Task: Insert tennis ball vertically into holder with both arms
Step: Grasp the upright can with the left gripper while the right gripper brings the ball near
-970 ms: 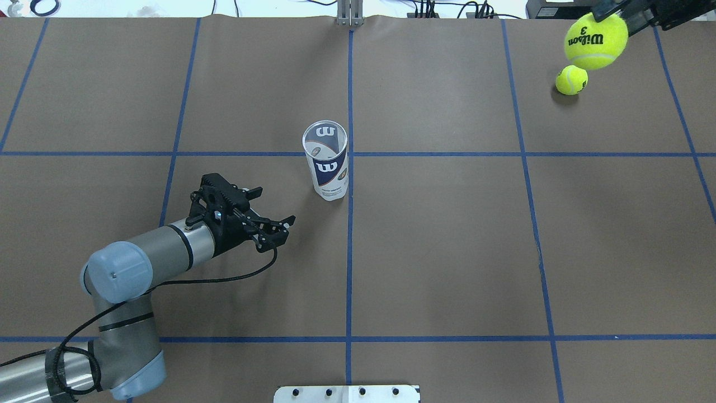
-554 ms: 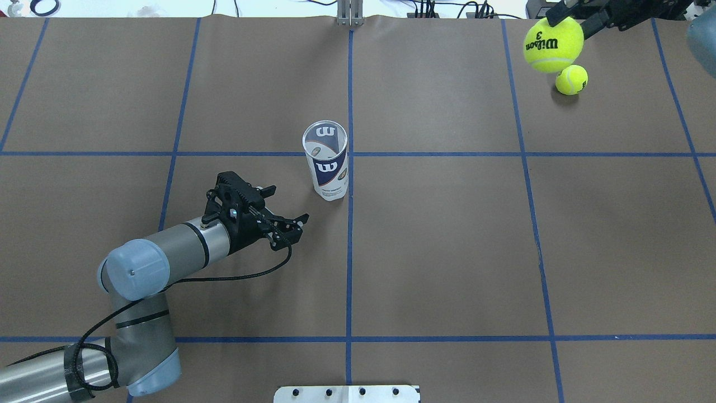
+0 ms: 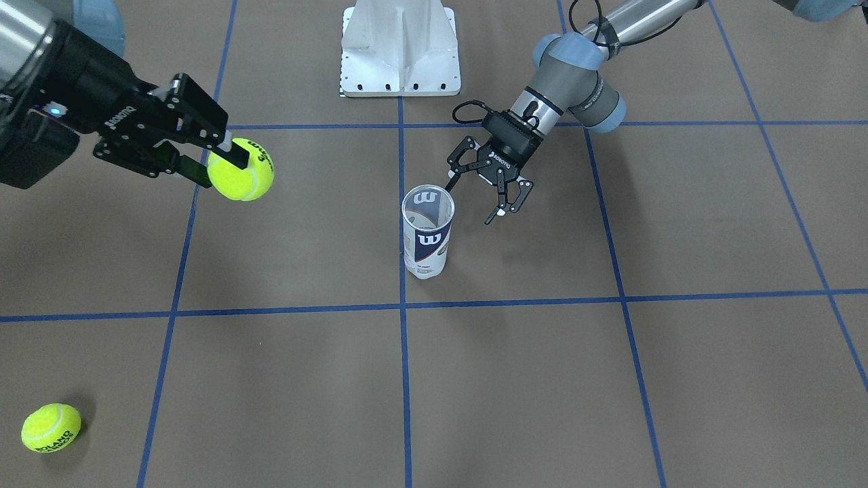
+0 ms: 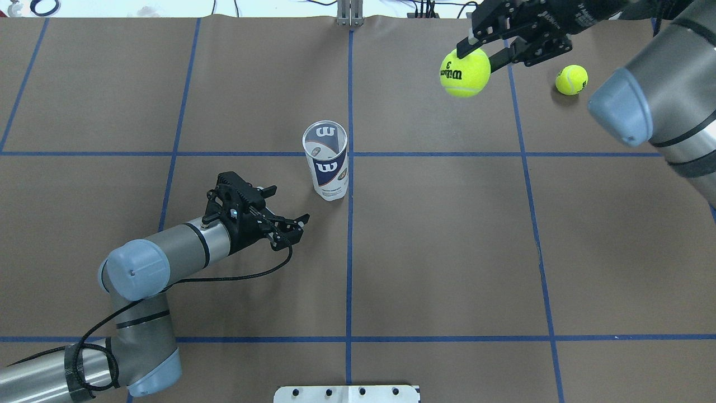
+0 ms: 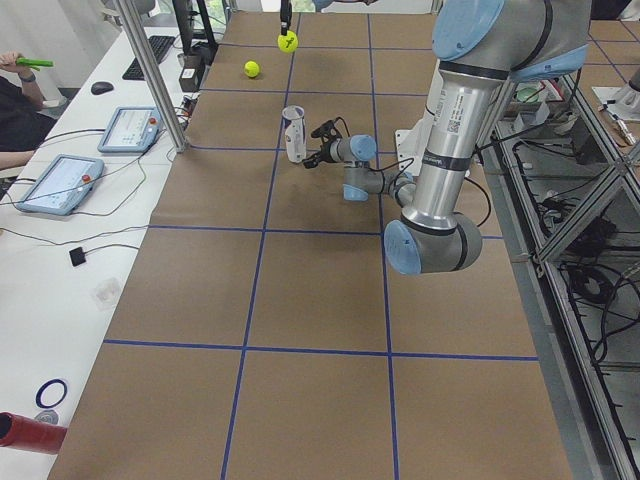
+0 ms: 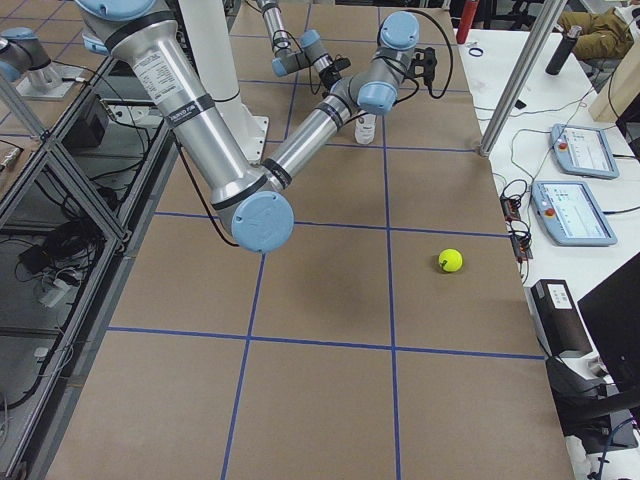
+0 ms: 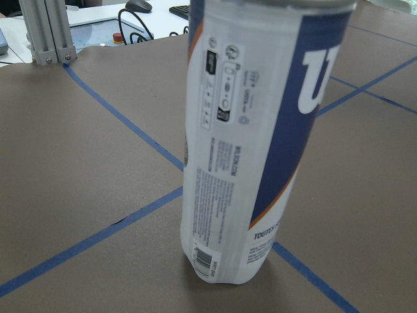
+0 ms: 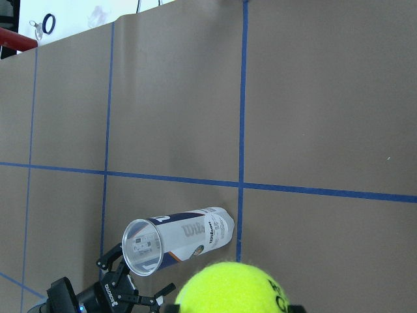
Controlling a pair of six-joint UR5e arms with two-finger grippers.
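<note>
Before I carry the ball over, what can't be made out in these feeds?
- Left wrist view: the holder has its rim cut off by the top edge, and the left gripper is out of frame.
- Right wrist view: the bottom edge cuts off nearly all of the right gripper and much of the held ball.
- Exterior right view: the right arm hides part of the holder.
- Exterior left view: the held ball is too small to judge.

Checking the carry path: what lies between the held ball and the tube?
Overhead view: only bare paper and blue tape between the held ball and the tube.
</note>
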